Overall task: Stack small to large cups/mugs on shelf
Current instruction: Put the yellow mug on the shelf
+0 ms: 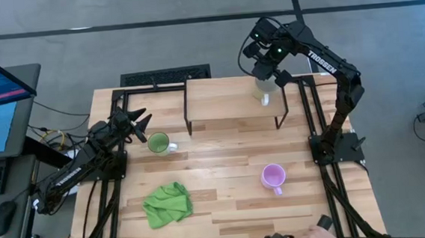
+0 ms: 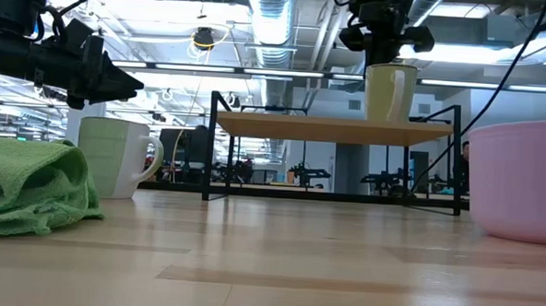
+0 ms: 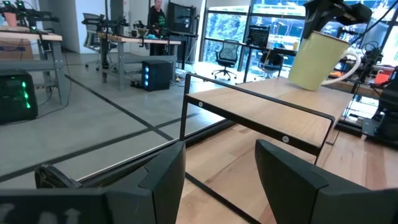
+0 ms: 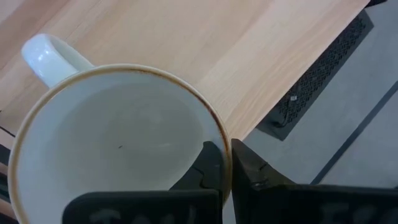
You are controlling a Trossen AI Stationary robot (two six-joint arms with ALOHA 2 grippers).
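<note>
While the rim of the cream mug point(image 4: 118, 149) is pinched between its two dark fingers, one inside the wall and one outside, the right gripper point(image 4: 225, 171) is seen poised over the shelf point(image 1: 226, 97), on whose right end the mug is held upright; in the low view the mug's base is seen at the level of the board, though whether it actually rests there cannot be told. The mug's white handle is turned away from the fingers, and its interior is seen to be empty. The shelf, a light-wood board on thin black legs, is set at the far edge of the table point(image 1: 223, 163). To the left of the shelf's left end, the left gripper point(image 1: 139, 124) is held above the tabletop with its fingers spread apart and nothing between them, pointed toward the shelf. Just beside that gripper, and near the shelf's left front leg, the green mug point(image 1: 158, 144) is stood upright with its white handle turned toward the right. Well in front of the shelf's right end, the lilac mug point(image 1: 274, 178) is stood on the table. A crumpled green cloth point(image 1: 167, 204) is left well in front of the shelf's left end, nearer the table's front edge.
</note>
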